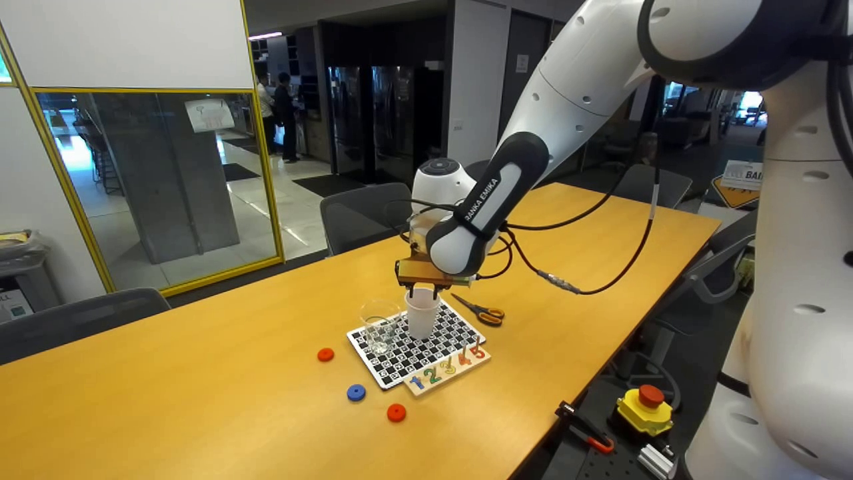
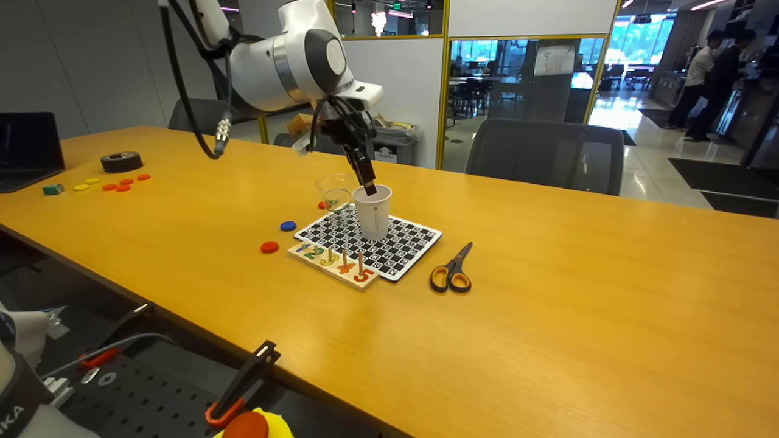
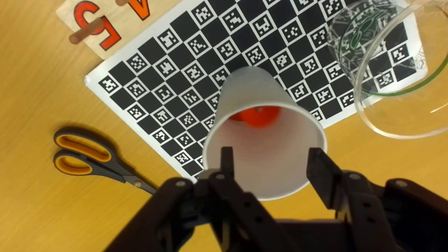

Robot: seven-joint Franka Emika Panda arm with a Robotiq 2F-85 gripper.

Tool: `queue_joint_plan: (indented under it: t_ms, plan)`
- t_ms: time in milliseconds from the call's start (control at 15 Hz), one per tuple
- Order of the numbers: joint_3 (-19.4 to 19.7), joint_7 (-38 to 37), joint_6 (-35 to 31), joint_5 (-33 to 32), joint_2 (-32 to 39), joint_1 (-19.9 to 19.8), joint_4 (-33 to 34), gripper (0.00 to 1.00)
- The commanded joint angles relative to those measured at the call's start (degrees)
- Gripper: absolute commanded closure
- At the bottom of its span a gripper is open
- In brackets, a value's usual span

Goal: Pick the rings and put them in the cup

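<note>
The plain white cup [image 1: 421, 319] stands upright on the checkered board, and its outer wall shows in both exterior views. Over its mouth is my gripper [image 3: 271, 154], its jaws apart with nothing between them. In an exterior view the gripper [image 2: 369, 190] reaches the rim of the cup [image 2: 373, 216]. Inside the cup [image 3: 250, 87], red rings [image 3: 260, 117] show, partly blurred; how many cannot be told. On the table lie a red ring [image 1: 325, 355], a blue ring [image 1: 356, 393] and another red ring [image 1: 396, 413].
Beside the white cup stands a transparent cup [image 1: 379, 343] on the checkered board [image 1: 386, 377]. A wooden number board [image 2: 333, 265] with upright pegs adjoins it. Scissors [image 2: 451, 277] lie nearby. Farther off are red pieces [image 2: 123, 188], yellow pieces [image 2: 81, 188], black tape [image 2: 121, 162] and a laptop [image 2: 29, 149].
</note>
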State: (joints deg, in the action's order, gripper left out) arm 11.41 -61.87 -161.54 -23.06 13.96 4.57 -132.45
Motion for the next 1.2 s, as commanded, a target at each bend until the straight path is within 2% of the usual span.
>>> queue_joint_plan:
  t_ms: [0,133,467,800,1133]
  plan:
    - [0.28,0.98,-0.29,2.32,0.82,0.43,1.45,0.10]
    - [0.35,0.97,-0.32,2.73,0.06,0.60,0.98,0.00]
    - [0.48,-0.54,1.22,1.57,-3.61,2.11,-0.88,0.00]
    - [-5.13,4.43,3.65,6.81,-9.24,1.50,-5.78,0.00]
    - [-11.59,11.23,4.28,15.75,-12.27,1.61,-11.67,0.00]
